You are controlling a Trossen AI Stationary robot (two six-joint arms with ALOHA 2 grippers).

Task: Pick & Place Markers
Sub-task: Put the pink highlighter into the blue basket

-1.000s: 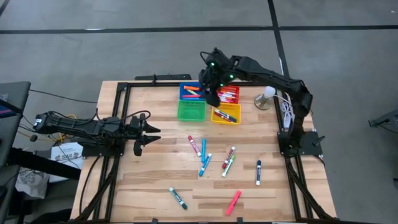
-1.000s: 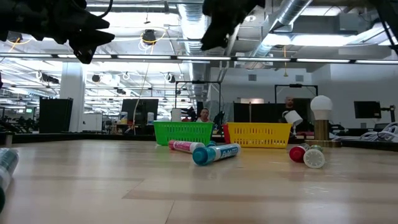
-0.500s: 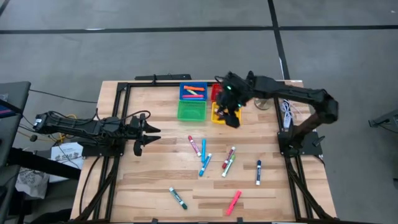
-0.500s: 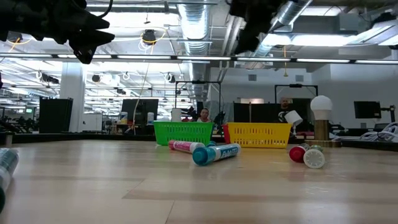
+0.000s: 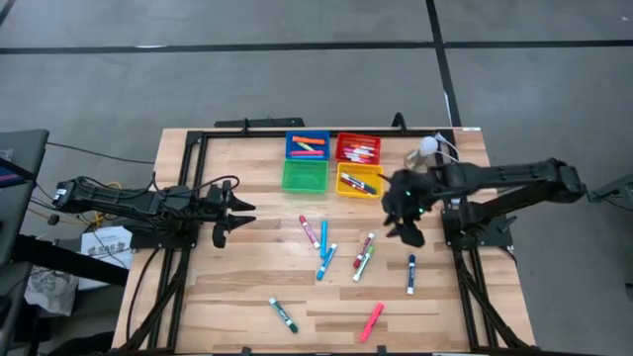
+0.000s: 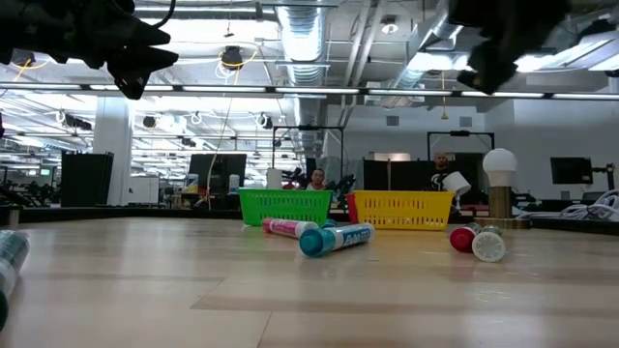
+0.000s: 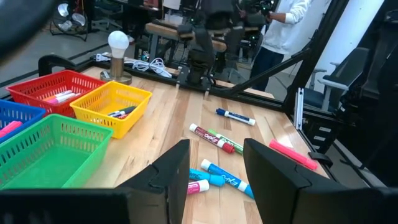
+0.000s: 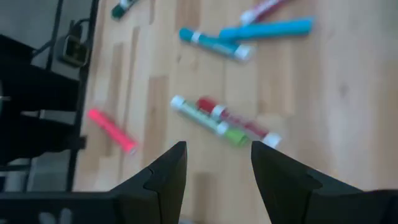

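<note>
Eight markers (image 5: 322, 238) are seen loose on the worktop (image 5: 247, 287): a cluster of five near the middle, a dark blue-capped one (image 5: 411, 274) to the right, a pink one (image 5: 372, 321) and a green one (image 5: 283, 314) near the front edge; others are already lodged in the blue bin (image 5: 308, 145), the red bin (image 5: 358, 149) and the yellow bin (image 5: 359, 182), while the green bin (image 5: 304, 176) appears empty; the sorting is judged well begun, with the loose ones left to be collected; the right hand (image 8: 214, 177) is held above the worktop just right of the red-and-green pair (image 8: 224, 121), its fingers apart and nothing between them; the left hand (image 7: 216, 171) is parked at the left side, fingers apart, empty, pointed across the table; how many markers lie in each bin cannot be counted; in the low view both hands are cut off at the top and some markers are partly hidden behind the nearest ones
</note>
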